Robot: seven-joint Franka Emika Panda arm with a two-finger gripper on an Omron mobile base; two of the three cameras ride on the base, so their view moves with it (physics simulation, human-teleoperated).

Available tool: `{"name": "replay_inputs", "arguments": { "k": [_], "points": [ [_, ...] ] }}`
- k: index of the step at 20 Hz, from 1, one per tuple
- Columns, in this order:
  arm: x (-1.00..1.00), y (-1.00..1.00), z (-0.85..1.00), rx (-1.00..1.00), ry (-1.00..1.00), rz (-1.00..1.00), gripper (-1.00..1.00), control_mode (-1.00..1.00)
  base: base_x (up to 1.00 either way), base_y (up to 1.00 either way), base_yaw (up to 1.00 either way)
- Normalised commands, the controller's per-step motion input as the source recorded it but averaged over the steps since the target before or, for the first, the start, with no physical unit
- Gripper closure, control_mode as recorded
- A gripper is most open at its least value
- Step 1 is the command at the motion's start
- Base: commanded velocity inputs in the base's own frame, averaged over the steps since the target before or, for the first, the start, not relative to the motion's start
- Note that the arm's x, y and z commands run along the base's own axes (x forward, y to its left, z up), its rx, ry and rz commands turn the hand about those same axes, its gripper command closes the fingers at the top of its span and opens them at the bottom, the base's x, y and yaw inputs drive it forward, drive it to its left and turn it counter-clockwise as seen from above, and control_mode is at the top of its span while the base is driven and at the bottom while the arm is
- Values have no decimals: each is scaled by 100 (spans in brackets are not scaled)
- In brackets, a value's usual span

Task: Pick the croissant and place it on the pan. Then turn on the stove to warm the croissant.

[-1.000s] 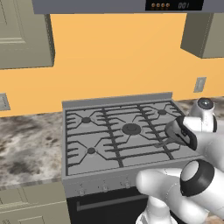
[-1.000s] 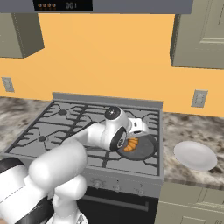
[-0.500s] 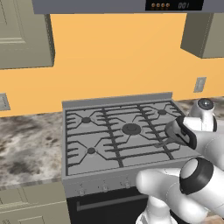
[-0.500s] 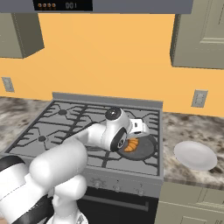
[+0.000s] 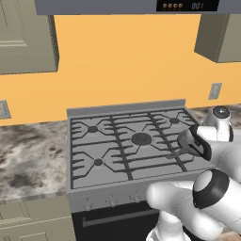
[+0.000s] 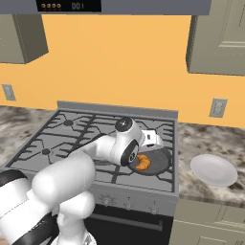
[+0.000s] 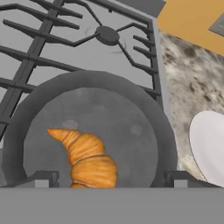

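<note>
Orange wall and grey cabinets back the stove (image 5: pixel 127 150) in the left base view, where 5 burners sit unlit.

Right base view: the croissant (image 6: pixel 142 163) lies inside the pan (image 6: pixel 160 165) on the front right burner, under the gripper (image 6: pixel 149 143); a white plate (image 6: pixel 214 170) sits on the counter alongside.

Hand view: both fingertips (image 7: pixel 43 178) stand wide apart, clear of the pastry, gripping nothing. Risk: a careless withdrawal may clip the pan rim and shift it off the grate.
</note>
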Motion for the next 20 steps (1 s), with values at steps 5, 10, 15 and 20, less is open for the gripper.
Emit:
{"name": "replay_inputs", "arguments": {
  "k": [5, 10, 15, 20],
  "points": [
    [-15, 0, 33, 0, -6, 0, -100, -100, 0, 0, 0],
    [-33, 0, 49, 0, -12, 0, -100, -100, 0, 0, 0],
    [-61, 0, 30, 0, -13, 0, -100, -100, 0, 0, 0],
    [-88, 0, 16, 0, -14, 0, -100, -100, 0, 0, 0]
  ]
}}
